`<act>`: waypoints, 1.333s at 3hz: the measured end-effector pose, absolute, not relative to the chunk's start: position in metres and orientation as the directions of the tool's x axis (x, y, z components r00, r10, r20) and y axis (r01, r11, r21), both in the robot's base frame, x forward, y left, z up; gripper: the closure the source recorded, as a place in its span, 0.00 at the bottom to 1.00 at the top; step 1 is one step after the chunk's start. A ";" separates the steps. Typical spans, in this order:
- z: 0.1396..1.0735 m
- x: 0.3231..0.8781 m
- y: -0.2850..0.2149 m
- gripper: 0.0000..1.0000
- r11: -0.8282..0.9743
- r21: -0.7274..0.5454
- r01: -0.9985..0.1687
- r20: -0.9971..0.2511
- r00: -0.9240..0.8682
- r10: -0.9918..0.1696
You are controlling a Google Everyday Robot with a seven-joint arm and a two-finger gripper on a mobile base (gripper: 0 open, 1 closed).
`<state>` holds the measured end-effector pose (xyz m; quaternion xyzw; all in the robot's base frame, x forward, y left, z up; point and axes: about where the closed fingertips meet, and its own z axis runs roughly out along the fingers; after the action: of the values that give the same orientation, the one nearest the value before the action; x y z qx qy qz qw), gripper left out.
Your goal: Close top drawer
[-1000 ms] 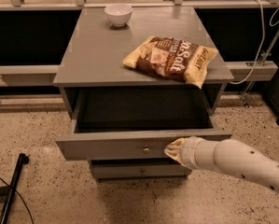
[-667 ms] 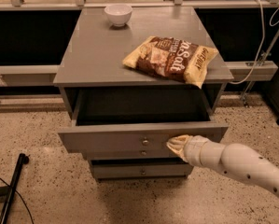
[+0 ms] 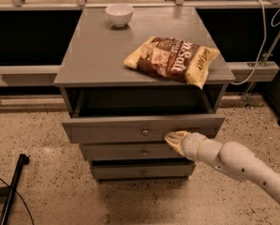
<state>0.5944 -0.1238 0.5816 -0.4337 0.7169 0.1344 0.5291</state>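
Note:
The top drawer of the grey cabinet is pulled partly out, its wide flat front carrying a small round metal knob at the centre. Its dark inside shows under the cabinet top. My gripper, on a white arm coming from the lower right, rests against the drawer front's lower edge just right of the knob.
The cabinet top holds a white bowl at the back and a brown chip bag on the right. Two shorter knobbed drawers sit below. A black pole lies on the speckled floor at left. White cables hang at right.
The top drawer has slid inward toward the cabinet. My gripper has moved forward with it, staying against the drawer front.

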 end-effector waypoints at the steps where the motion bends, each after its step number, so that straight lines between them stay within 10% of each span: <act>1: 0.577 0.614 -0.117 1.00 0.584 -0.264 -0.767 -0.884 -0.049 -0.465; 4: 0.569 0.648 -0.103 1.00 0.556 -0.253 -0.792 -0.897 -0.023 -0.441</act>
<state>0.6477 -0.1032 0.5690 -0.4425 0.6967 0.1620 0.5409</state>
